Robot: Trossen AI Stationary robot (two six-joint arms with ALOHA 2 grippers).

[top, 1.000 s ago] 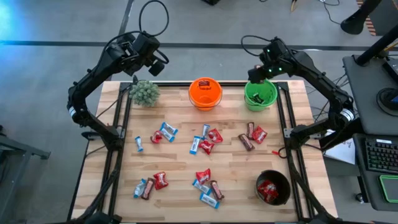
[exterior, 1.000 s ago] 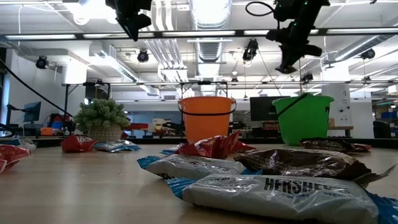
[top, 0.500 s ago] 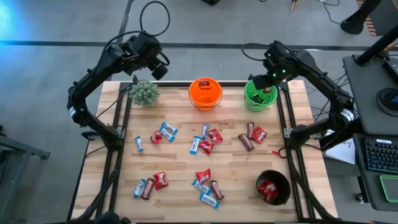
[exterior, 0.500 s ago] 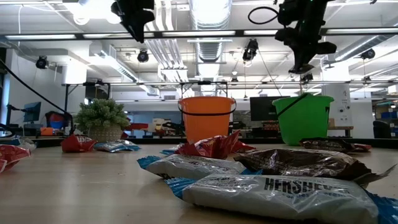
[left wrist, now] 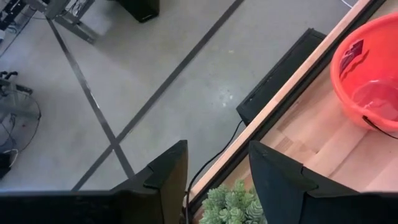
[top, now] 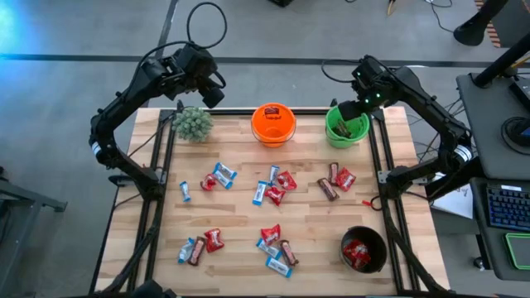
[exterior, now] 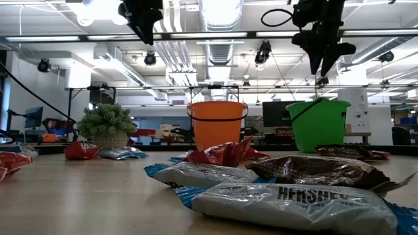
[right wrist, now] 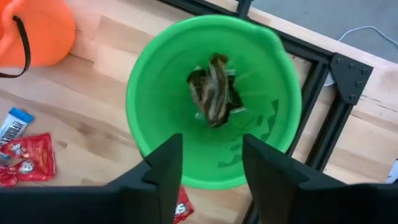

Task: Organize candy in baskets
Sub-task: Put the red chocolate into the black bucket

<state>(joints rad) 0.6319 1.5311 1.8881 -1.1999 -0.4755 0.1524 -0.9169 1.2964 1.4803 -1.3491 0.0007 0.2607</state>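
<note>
My right gripper (right wrist: 211, 162) hangs open over the green basket (top: 348, 126), fingers pointing down and touching nothing. A dark brown candy (right wrist: 212, 90) lies on the bottom of that basket. The orange basket (top: 273, 124) stands to its left at the far edge, with no candy inside. The black basket (top: 364, 231), near right, holds red candies. Several red, brown and blue-and-white candies (top: 273, 189) lie loose on the table. My left gripper (left wrist: 217, 180) is open and empty, high over the far left corner by the plant (top: 192, 122).
The bushy potted plant stands at the far left corner, below my left gripper. Black frame rails (top: 374, 165) run along the table's left and right sides. In the low view, candies (exterior: 287, 196) lie close to the near edge.
My right gripper has shifted a little toward the table's right edge, to stand over the green basket. It has tipped further downward and opened. My left gripper has swung slightly on the spot.
</note>
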